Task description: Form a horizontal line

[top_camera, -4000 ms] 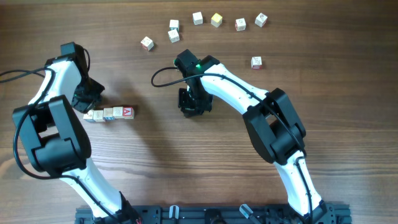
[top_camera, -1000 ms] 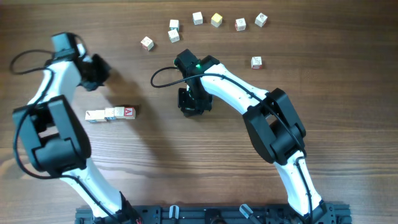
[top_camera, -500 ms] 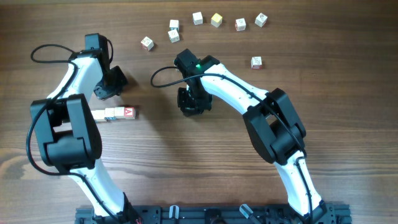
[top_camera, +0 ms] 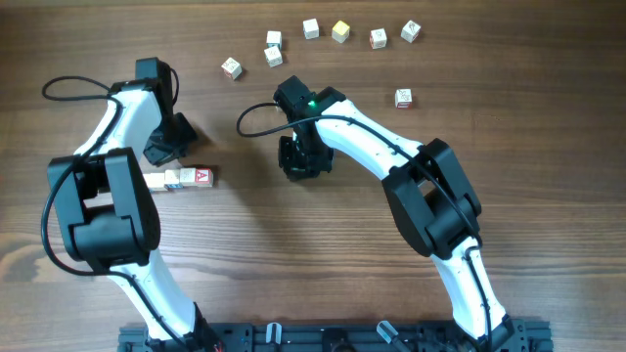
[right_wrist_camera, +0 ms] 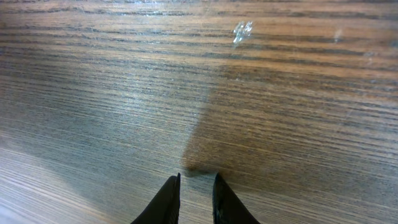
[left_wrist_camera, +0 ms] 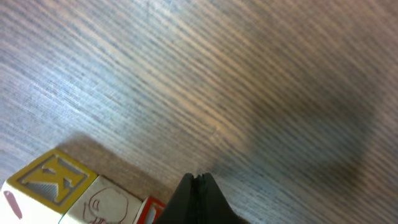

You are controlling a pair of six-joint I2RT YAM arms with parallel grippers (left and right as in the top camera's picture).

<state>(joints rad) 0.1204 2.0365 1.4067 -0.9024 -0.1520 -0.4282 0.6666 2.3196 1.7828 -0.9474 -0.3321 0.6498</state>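
The horizontal line [top_camera: 186, 177] is a short bar of whitish letter cubes left of centre, its right end cube [top_camera: 201, 176] showing a red "A"; its left end is hidden under my left arm. My left gripper [top_camera: 159, 154] hovers just behind the bar, shut and empty. In the left wrist view the shut fingertips [left_wrist_camera: 200, 181] point at bare wood, with a yellow "K" cube [left_wrist_camera: 47, 180] and a whitish drawn-on cube [left_wrist_camera: 107, 203] at lower left. My right gripper [top_camera: 301, 166] rests mid-table, its fingers [right_wrist_camera: 168, 193] slightly apart over bare wood, holding nothing.
Several loose cubes lie along the far edge: one [top_camera: 231, 66], a pair [top_camera: 273, 47], a white one [top_camera: 310, 28], a yellowish one [top_camera: 339, 31], two more [top_camera: 378, 37] [top_camera: 410, 31]. A single cube [top_camera: 403, 97] sits right of centre.
My left arm swung from the far left in towards the bar, and its gripper moved level close behind the cubes, covering the bar's left end. The right arm stayed still.
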